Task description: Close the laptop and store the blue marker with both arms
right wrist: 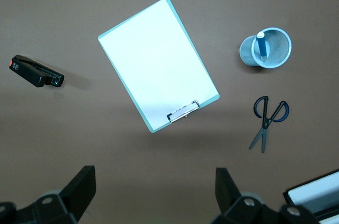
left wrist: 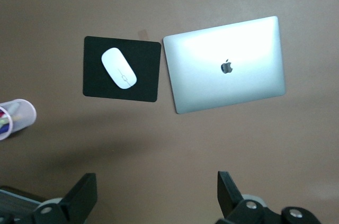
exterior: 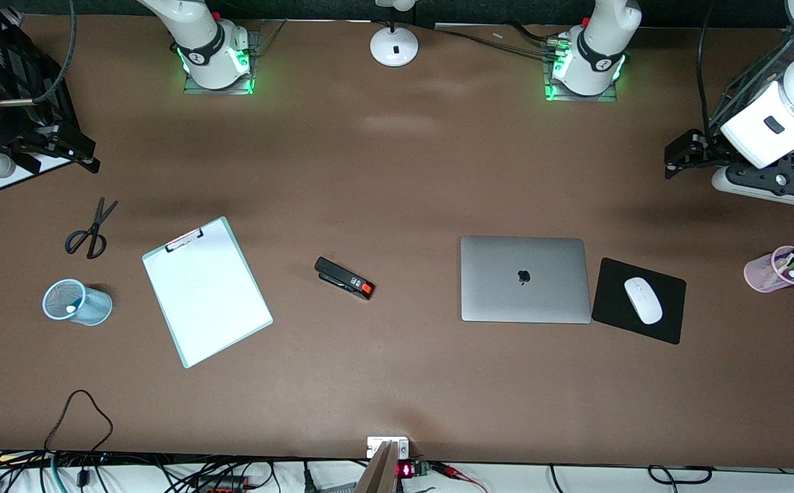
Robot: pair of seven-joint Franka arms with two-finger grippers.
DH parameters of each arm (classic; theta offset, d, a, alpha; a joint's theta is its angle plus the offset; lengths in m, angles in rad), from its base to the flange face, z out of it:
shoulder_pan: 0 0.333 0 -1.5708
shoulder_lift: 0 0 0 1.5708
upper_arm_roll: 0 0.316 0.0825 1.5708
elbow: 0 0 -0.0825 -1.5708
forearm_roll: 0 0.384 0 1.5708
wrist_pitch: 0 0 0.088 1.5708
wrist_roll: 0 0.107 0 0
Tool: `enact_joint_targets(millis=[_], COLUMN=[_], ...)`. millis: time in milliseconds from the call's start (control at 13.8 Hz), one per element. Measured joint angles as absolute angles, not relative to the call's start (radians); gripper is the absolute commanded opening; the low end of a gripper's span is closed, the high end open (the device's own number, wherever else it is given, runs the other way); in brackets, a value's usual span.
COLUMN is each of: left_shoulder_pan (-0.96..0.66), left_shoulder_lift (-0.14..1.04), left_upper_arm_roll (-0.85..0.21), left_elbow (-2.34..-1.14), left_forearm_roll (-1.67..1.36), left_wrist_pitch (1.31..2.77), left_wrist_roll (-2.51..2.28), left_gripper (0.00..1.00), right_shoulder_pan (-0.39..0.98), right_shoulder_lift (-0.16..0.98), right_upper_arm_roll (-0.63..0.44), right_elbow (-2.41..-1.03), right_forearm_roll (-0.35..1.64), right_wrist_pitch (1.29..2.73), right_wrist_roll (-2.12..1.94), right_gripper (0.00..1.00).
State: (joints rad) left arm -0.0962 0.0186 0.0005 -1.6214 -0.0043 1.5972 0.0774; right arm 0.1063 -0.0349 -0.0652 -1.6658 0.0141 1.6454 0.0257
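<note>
The laptop [exterior: 524,279] lies closed on the table, lid up with the apple logo showing; it also shows in the left wrist view [left wrist: 225,65]. The blue marker [right wrist: 260,45] stands in a light-blue mesh cup [right wrist: 247,54] toward the right arm's end; in the front view only its white end [exterior: 70,309] shows inside the cup [exterior: 99,305]. My left gripper [exterior: 674,161] hangs open and empty high over the table's left-arm end [left wrist: 157,197]. My right gripper [exterior: 85,154] hangs open and empty high over the right-arm end [right wrist: 156,195].
A clipboard [exterior: 207,291] with white paper, black scissors [exterior: 89,233] and a black stapler [exterior: 344,277] lie between the cup and the laptop. A black mouse pad [exterior: 667,322] with a white mouse [exterior: 643,300] lies beside the laptop. A pink cup [exterior: 760,272] holds other markers.
</note>
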Motion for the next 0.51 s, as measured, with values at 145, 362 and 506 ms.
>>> enact_joint_targets(millis=[145, 362, 506], left_shoulder_pan=[-0.096, -0.096, -0.096], left_shoulder_lift=[0.019, 0.020, 0.020], left_upper_arm_roll=[0.000, 0.000, 0.000], left_elbow=[-1.621, -1.621, -1.621], left_forearm_roll=[-0.009, -0.009, -0.009], left_wrist_pitch=[1.597, 1.597, 1.597], left_wrist_roll=[0.063, 0.055, 0.051], left_gripper=[1.00, 1.00, 1.00], right_shoulder_pan=[0.106, 0.106, 0.106], right_shoulder_lift=[-0.035, -0.035, -0.035], right_upper_arm_roll=[-0.066, -0.067, -0.067], right_elbow=[-1.666, -1.666, -1.666], right_forearm_roll=[0.014, 0.014, 0.014], right_wrist_pitch=[1.643, 1.642, 1.642], right_wrist_roll=[0.021, 0.017, 0.017], right_gripper=[1.00, 1.00, 1.00])
